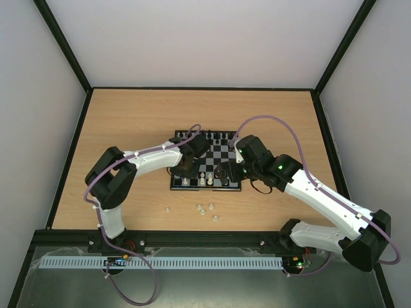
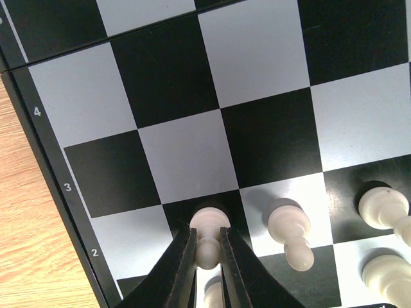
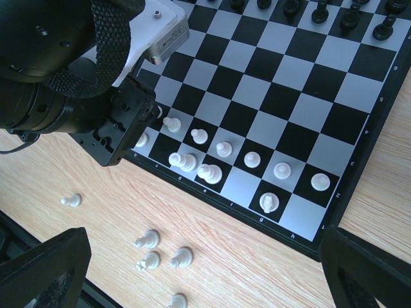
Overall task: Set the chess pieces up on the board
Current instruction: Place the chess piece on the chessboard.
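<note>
**At the board's near-left corner, a white pawn is clamped**

On the rank marked 2, at the dark square second from the left edge, a white pawn [image 2: 207, 220] is pinched between the two black fingers [image 2: 183, 258] of the left gripper [image 2: 207, 232]. The jaws are closed almost fully onto its narrow body. Whether its base touches the square cannot be told, as the fingers hide it.

The board [image 1: 219, 154] lies flat at the middle of the wooden table [image 1: 128, 122], with black and pale squares inside a thin black border. Cream pieces [image 3: 252, 159] are lined along its near ranks and black pieces [image 3: 321, 11] along the far edge.

The right gripper [image 3: 204, 266] is spread wide and nothing is held by it; it hangs over the near edge of the board.

Only in the right wrist view are the loose white pieces [image 3: 149, 240] on the bare wood seen clearly, just beside the board's near edge, together with the left arm [image 3: 58, 77]. The grip itself is shown only by the left wrist view. From above, both grippers are seen close together over the board's near half.
</note>
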Robot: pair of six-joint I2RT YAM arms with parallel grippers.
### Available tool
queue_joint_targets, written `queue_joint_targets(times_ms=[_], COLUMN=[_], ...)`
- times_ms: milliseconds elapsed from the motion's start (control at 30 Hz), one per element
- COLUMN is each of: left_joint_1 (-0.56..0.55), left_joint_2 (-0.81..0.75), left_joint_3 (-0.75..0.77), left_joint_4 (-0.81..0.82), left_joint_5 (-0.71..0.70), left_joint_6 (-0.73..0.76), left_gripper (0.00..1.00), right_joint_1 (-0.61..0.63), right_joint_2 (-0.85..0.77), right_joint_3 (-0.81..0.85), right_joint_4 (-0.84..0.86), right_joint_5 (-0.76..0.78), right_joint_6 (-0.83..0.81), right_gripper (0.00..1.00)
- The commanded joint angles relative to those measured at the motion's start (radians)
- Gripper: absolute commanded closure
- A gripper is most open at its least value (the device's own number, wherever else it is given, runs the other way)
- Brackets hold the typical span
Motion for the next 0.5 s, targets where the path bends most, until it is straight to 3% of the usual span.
queue_joint_targets(times_ms=[0, 467], left_joint_1=[0.004, -0.003], left_joint_2=[-0.012, -0.032], left_joint_3=[-0.030, -0.047], left_joint_4=[-0.031, -0.032], left_joint_5=[0.016, 0.019], left_joint_6=[-0.007, -0.015], left_gripper=[0.87, 0.87], right_joint_1=[0.001, 0.002], right_joint_2=[-0.005, -0.001], right_joint_3=[-0.015, -0.015], right_joint_4=[-0.002, -0.001], right_joint_5=[-0.006, -0.010], right_joint_6=[-0.008, -0.008], right_gripper=[0.01, 0.02])
